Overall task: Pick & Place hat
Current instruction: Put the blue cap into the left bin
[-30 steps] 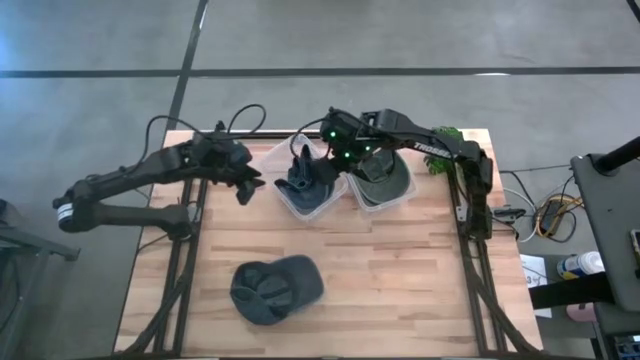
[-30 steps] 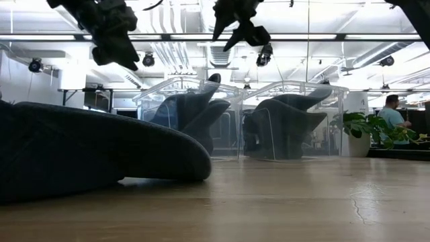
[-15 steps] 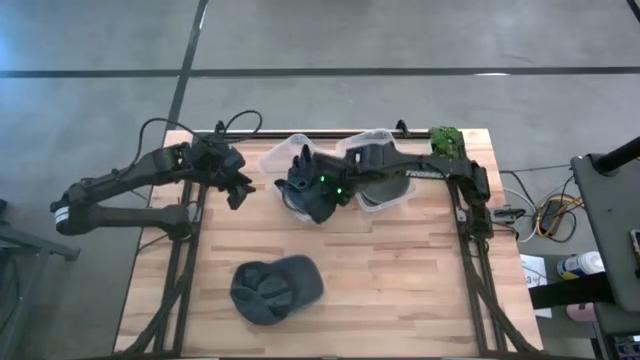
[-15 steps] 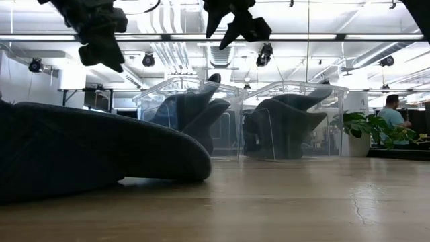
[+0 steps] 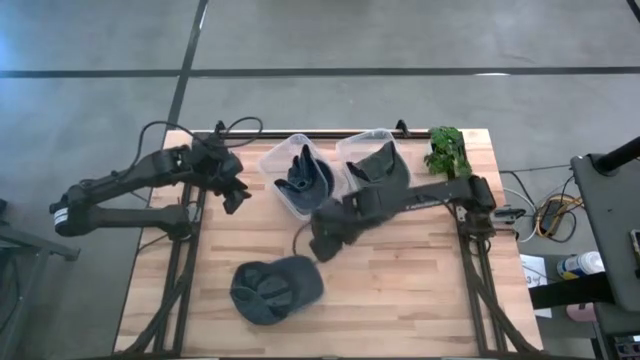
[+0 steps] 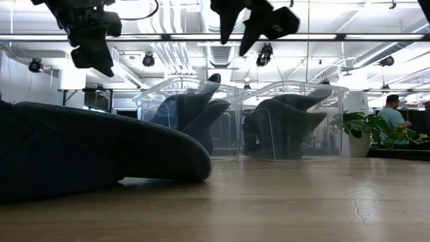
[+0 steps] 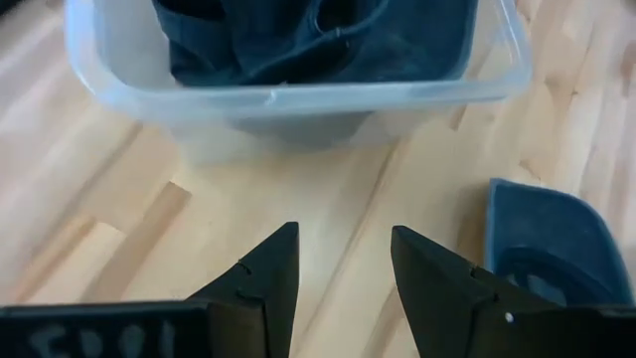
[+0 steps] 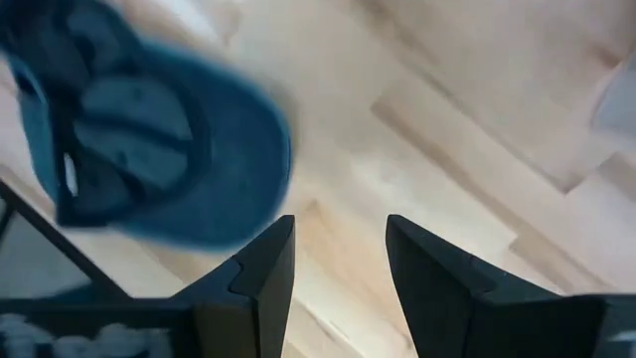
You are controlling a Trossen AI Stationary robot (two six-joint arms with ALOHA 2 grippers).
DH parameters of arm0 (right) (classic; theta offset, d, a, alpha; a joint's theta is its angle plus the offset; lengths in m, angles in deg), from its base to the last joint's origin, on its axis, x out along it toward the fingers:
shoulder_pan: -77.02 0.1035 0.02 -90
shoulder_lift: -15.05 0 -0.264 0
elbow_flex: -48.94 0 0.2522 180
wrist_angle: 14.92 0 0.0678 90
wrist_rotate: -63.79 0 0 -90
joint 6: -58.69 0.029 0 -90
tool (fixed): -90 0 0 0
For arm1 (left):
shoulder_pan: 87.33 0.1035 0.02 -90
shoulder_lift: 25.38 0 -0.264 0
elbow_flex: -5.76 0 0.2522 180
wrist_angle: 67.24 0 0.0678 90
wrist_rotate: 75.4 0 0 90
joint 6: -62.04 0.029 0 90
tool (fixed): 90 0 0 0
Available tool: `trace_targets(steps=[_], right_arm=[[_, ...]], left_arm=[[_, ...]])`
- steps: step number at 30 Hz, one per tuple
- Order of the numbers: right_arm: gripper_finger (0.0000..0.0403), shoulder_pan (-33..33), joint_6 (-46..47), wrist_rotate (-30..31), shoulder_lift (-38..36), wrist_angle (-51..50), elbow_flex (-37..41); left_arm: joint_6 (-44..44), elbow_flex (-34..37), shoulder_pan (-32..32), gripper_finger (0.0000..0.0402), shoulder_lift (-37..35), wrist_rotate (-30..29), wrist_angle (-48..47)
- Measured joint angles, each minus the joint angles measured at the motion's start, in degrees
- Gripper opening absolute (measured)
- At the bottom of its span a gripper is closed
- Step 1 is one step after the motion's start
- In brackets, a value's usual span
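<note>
Wooden tabletop: blue cap lies upside down, lower centre of high view. Right gripper hovers just above-right of it, nearer arm, jaws parted, empty. Left gripper upper left, released, waiting.

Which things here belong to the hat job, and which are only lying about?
Belong to the job:
- loose cap on the table
- two clear bins, each holding a hat
- right gripper, jaws open, above the table near the cap

Lying about:
- potted plant
- left gripper, waiting
</note>
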Motion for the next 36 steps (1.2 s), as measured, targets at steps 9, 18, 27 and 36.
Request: trace_targets(steps=[9,18,27,36], right_arm=[[0.0155,6.84,-5.48,-0.02,-0.04,-0.77,4.83],[0.0141,12.42,-11.28,4.73,-4.44,-6.73,9.87],[0.0123,20.08,-8.84,14.86,-14.96,-8.58,19.99],[0.0116,21.34,-2.68,12.53,-19.39,-8.08,30.69]], left_arm=[[-12.28,1.99,-1.65,0.0154,0.0,2.54,0.27],[-25.28,4.43,-5.17,0.0154,0.09,-1.02,8.68],[-39.53,10.71,-7.48,0.0154,0.13,-1.14,11.53],[-49.63,16.44,-11.79,0.0154,0.13,-0.28,11.47]])
